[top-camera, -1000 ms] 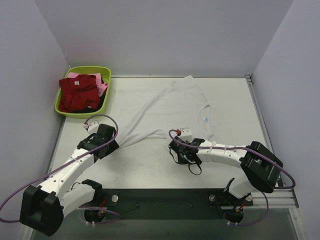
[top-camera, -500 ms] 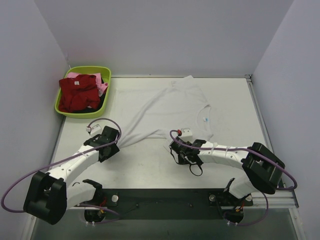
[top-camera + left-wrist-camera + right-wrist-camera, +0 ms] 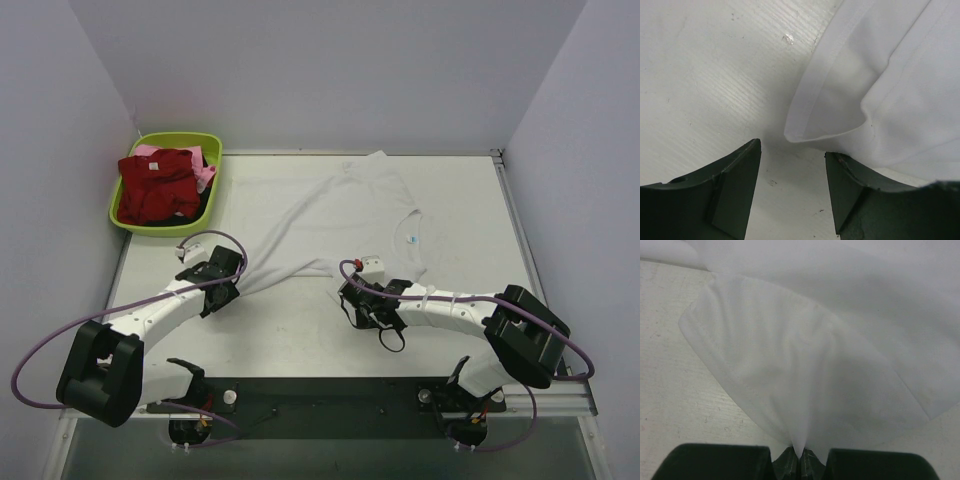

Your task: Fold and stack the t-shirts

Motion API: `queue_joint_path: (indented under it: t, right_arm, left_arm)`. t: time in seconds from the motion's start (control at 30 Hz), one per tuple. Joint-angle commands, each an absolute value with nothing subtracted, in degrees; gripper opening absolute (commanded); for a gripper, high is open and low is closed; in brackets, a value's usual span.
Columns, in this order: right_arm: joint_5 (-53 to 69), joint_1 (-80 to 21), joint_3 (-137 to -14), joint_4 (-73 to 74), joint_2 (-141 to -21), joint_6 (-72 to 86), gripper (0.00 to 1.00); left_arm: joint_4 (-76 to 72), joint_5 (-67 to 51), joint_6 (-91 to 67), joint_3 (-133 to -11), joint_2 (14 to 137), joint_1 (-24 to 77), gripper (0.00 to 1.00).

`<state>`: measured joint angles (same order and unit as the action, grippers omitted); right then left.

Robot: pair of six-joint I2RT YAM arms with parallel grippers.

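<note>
The left gripper (image 3: 224,273) has slid up to the white t-shirt (image 3: 340,205), jaws open and empty. The right gripper (image 3: 361,299) keeps its jaws pinched on the cloth, so both corners look nearly secured.

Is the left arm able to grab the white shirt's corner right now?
Probably yes. The left fingers stand open, and the white shirt has its hemmed corner lying on the table just ahead of their gap, with nothing between.
</note>
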<state>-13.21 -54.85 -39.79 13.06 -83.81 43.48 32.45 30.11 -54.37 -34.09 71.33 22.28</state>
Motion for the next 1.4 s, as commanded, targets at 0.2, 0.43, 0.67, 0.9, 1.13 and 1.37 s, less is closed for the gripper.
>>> queue_joint_path:
  t: [0.2,0.43,0.67,0.9,1.13,1.37]
  right_arm:
    - [-11.16,-55.28,-38.23,13.97,-85.87,43.42,0.0]
    - [-10.72,-55.37,-38.15,13.54,-86.22,43.42,0.0]
    - [-10.55,-55.37,-38.06,13.54,-85.61,43.07,0.0]
    - [-10.81,-55.28,-38.06,14.59,-84.29,42.98,0.0]
    - [-12.74,-55.28,-38.49,18.88,-79.47,42.8,0.0]
    - [-25.04,-52.22,-49.81,32.68,-63.04,36.24,0.0]
  left_arm:
    - [29.97,32.87,-53.17,-38.14,71.45,20.92,0.64]
    - [27.43,33.75,-53.7,-37.88,76.02,20.04,0.64]
    - [23.74,33.49,-53.44,-38.06,81.11,18.28,0.58]
    - [21.18,31.55,-53.44,-37.97,82.97,17.49,0.18]
    - [22.06,30.5,-52.65,-38.15,80.79,16.79,0.0]
    - [27.85,26.46,-50.37,-43.31,66.99,16.79,0.0]
